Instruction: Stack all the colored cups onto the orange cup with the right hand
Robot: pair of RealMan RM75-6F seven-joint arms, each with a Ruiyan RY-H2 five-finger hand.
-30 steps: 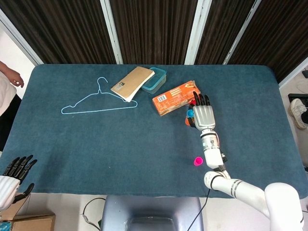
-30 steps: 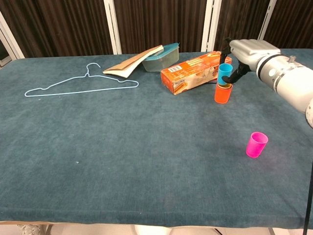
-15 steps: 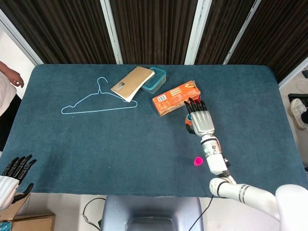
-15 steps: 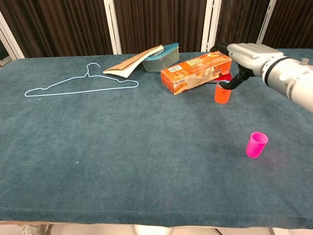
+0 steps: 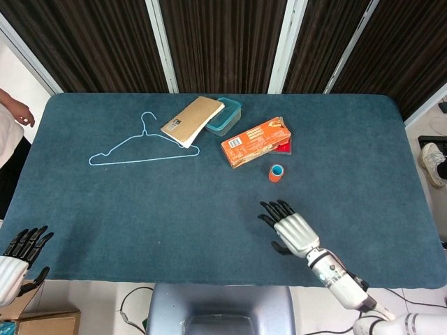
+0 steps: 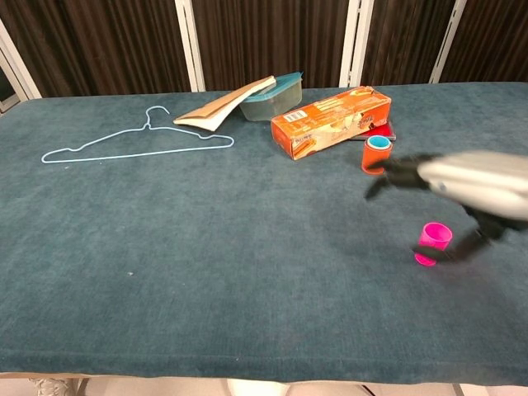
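Note:
The orange cup (image 5: 276,172) stands upright near the orange box, with the blue cup (image 6: 378,143) nested inside it. The pink cup (image 6: 432,240) stands alone nearer the front edge; in the head view my right hand hides it. My right hand (image 5: 290,228) hovers over the pink cup with fingers spread and holds nothing. In the chest view this right hand (image 6: 470,177) is motion-blurred, its fingers reaching left above the pink cup and its thumb beside it. My left hand (image 5: 17,255) hangs off the table at the lower left, fingers apart and empty.
An orange box (image 5: 255,142) lies just behind the orange cup, with a red flat thing (image 5: 286,146) at its right end. A tan notebook (image 5: 192,120) leans on a teal container (image 5: 228,114). A blue wire hanger (image 5: 140,146) lies far left. A person's arm (image 5: 17,112) shows at the left edge.
My right hand has let go of the blue cup, now seated in the orange cup. The hand has pulled back toward the front edge and now hovers over the pink cup.

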